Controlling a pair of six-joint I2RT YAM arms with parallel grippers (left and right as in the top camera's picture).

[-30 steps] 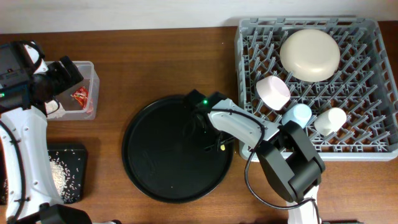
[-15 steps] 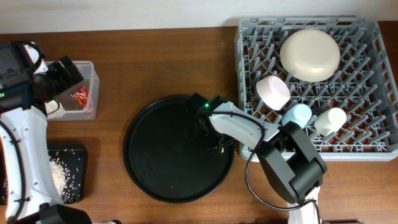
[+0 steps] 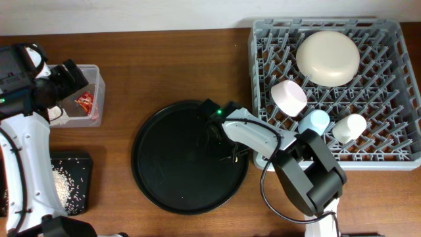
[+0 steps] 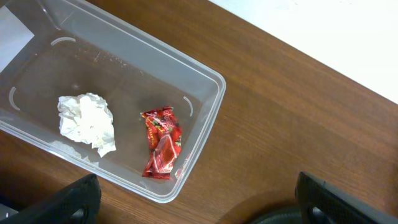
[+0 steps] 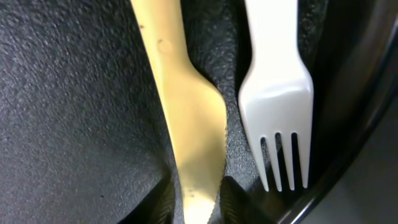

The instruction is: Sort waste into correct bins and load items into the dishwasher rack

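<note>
Knife [image 5: 186,112] seen flat on round tray [image 3: 158,178], long axis running straight out from right fingers [image 5: 239,200], pinched narrow on its near end; fork [image 5: 277,93] parallel just beside. Left fingers [image 4: 74,200] held wide over tub [image 4: 214,93].

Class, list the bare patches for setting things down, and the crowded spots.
Free: the wooden tabletop between the clear rectangular plastic tub and the large round black tray; that tray's left half; the grey plastic rack's right-hand pegs. Crowded: the tray's right edge, where the right pincer grips the pale yellow plastic knife beside the pale plastic fork; the rack's middle.
</note>
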